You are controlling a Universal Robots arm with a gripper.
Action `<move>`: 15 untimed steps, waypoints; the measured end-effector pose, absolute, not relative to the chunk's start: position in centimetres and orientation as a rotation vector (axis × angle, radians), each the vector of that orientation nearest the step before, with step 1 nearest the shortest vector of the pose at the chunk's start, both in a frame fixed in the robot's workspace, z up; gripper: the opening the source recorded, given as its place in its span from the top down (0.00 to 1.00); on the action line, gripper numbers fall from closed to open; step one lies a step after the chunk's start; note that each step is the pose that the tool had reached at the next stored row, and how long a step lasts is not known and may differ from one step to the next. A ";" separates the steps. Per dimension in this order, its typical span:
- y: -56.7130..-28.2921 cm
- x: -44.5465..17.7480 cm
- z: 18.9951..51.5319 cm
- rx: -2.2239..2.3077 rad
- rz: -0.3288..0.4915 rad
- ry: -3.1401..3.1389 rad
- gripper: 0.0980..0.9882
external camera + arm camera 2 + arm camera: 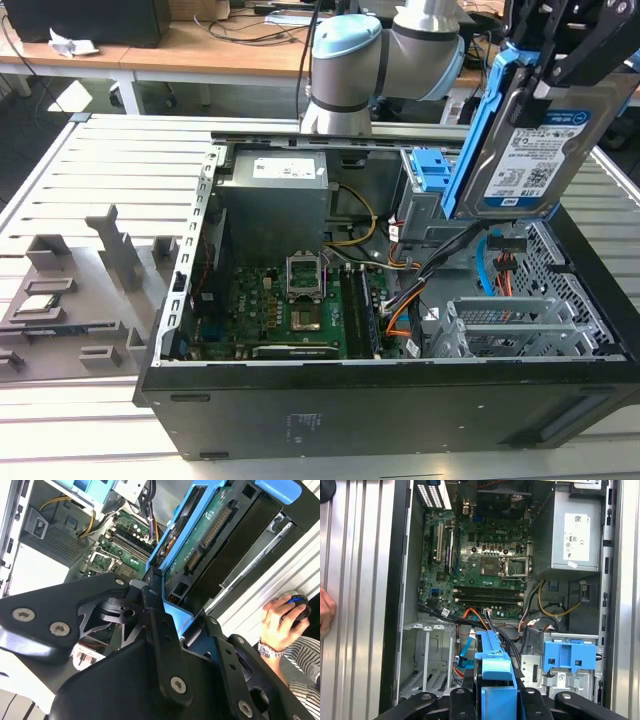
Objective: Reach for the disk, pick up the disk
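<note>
Black gripper (560,75) clamped on the silver-grey, blue-framed rectangular disk (525,150), held tilted, clear above the open black computer case (400,400), far right. Reach and pick-up look done.

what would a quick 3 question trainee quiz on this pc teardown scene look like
1. True or false: the disk lies flat inside the computer case.
2. Which colour frames the disk? A red, B blue, C yellow.
3. What sits beside the case on the exterior view's left?

Key:
1. False. The gripper holds it tilted above the case.
2. B.
3. A grey fixture tray on the slatted table.
</note>
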State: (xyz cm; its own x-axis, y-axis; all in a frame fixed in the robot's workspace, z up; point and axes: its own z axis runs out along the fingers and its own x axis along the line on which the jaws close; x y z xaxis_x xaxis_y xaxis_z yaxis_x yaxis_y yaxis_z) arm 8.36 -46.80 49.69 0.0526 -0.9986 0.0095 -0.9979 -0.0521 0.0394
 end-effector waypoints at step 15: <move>-50.3 8.4 49.7 2.253 -0.031 -2.138 0.70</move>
State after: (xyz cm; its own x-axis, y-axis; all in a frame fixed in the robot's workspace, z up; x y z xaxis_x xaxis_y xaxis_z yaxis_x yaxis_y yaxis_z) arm 8.36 -50.31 49.65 0.0525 -0.9986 0.0095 -0.9979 -0.0521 0.0394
